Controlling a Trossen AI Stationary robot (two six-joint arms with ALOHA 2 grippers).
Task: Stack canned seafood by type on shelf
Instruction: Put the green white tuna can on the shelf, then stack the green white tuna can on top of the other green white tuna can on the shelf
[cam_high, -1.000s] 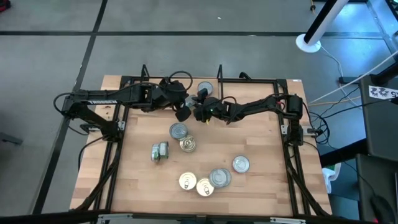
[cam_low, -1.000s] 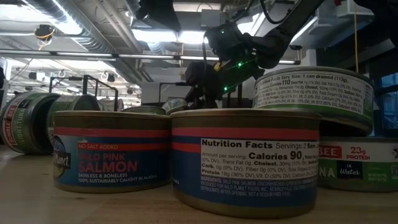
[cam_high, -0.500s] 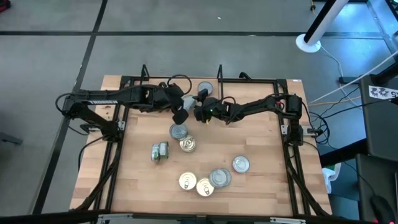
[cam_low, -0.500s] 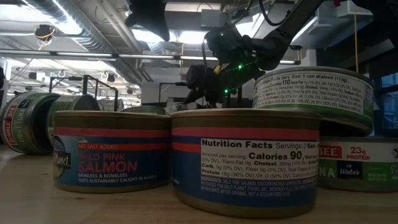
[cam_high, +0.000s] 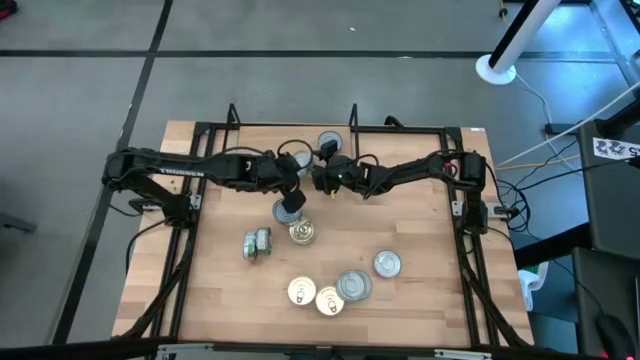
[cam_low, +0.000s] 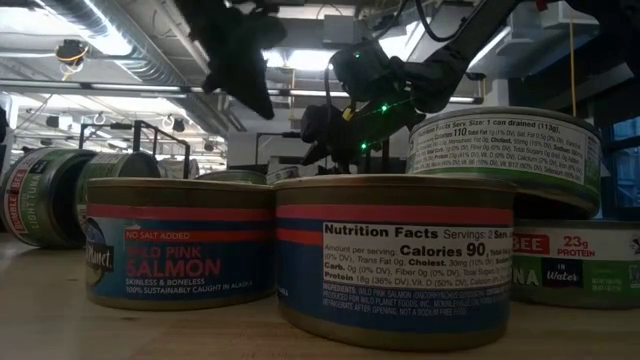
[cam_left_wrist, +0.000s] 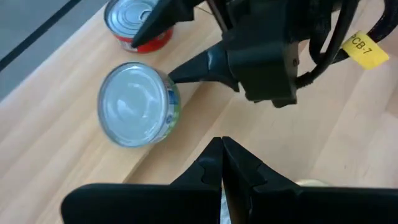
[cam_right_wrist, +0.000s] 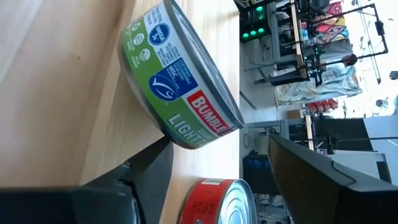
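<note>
My right gripper (cam_high: 320, 168) is at the far side of the table (cam_high: 420, 300), by the shelf (cam_high: 255, 137), with its jaws released and standing wide. A green-label Bumble Bee tuna tin (cam_right_wrist: 180, 81) is tilted at my right fingertips (cam_left_wrist: 189, 67), and a red-sided tin (cam_left_wrist: 140, 25) stands next to it, showing close in between those fingers in the right wrist view. Whether either finger touches a tin I cannot tell.

My left gripper (cam_high: 292, 203) is clenched shut on nothing, the two fingers (cam_left_wrist: 222, 163) pressed together. It hangs over the middle of the table, near my right gripper, above a silver-lidded tin (cam_high: 284, 212) that it partly hides.

The other tins are loose on the table:
- a gold-lidded one (cam_high: 303, 232) just beside the hidden one
- a pair lying on their sides (cam_high: 256, 243) toward my left
- a cluster of three (cam_high: 330, 296) near the front edge, with one more silver lid (cam_high: 387, 263) to their right

From table height, two pink salmon tins (cam_low: 180, 243) fill the foreground — a tuna tin (cam_low: 505, 155) sits stacked on another behind them.
</note>
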